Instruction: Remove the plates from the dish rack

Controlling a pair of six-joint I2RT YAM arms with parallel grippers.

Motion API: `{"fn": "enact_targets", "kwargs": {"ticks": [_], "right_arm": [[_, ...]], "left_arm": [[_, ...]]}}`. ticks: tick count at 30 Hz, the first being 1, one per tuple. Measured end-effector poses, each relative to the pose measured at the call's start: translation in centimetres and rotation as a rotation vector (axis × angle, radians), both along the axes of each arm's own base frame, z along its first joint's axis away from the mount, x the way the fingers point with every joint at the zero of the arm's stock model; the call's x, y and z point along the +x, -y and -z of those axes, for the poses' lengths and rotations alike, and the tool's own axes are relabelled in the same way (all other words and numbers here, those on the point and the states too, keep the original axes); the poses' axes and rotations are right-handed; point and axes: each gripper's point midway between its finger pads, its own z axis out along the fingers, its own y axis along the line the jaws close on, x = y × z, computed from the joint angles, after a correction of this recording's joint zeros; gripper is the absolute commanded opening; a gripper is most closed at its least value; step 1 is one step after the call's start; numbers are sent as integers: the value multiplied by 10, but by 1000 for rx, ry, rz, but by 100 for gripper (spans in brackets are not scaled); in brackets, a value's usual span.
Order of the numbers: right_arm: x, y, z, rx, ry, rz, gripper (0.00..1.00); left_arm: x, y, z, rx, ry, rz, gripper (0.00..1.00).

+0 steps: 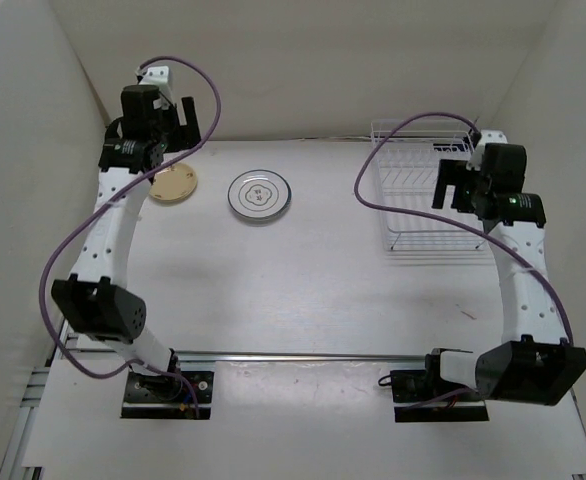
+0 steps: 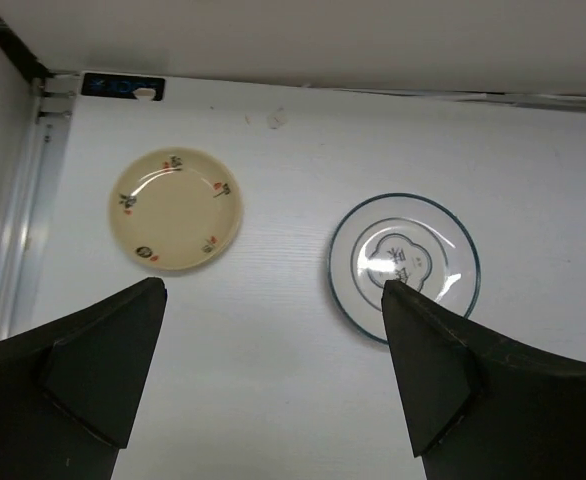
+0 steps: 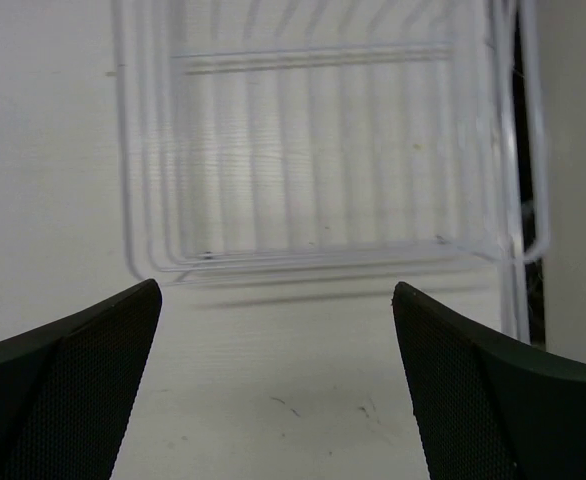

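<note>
Flat near the table's (image 1: 303,290) far left corner: cream-tan plate (image 2: 176,208) and, just to its right but apart, white plate (image 2: 403,262) with dark-ringed rim. At the far right corner: white wire dish rack (image 3: 313,250). Above the plates, left gripper (image 2: 273,290), spread wide, gripping nothing. Over the rack's right side, right gripper (image 3: 276,290), equally wide. White tabletop; pale walls (image 1: 303,60) on three sides.

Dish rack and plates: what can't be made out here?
Dish rack: top view, right arm hides its right side; right wrist view blurs it.
White plate: left wrist view, a jaw covers its lower right rim.
Cream plate: top view, motifs too small.
</note>
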Motion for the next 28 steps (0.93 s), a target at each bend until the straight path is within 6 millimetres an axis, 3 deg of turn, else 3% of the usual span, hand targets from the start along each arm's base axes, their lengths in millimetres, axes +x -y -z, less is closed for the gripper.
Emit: {"fn": "enact_targets", "kwargs": {"ticks": [2,4,8,12,16,20,28], "right_arm": [[-12,23,8,-26,-4,100,99],[-26,42,19,-51,-15,185,99],[-57,57,39,-92,-36,270,99],[-81,63,43,-121,-13,311,99],[-100,69,43,-134,24,356,99],[-114,75,49,-137,35,407,99],[-121,80,63,-150,4,444,99]], "left_arm": [[-19,-9,-4,30,10,-21,100],[-33,-16,6,57,-11,-38,100],[-59,-29,56,111,-130,-67,100],[-81,-45,90,121,-217,-95,100],[-109,-59,101,111,-233,-132,100],[-136,-60,102,101,-216,-139,100],[-156,-67,121,85,-244,-168,100]]}}
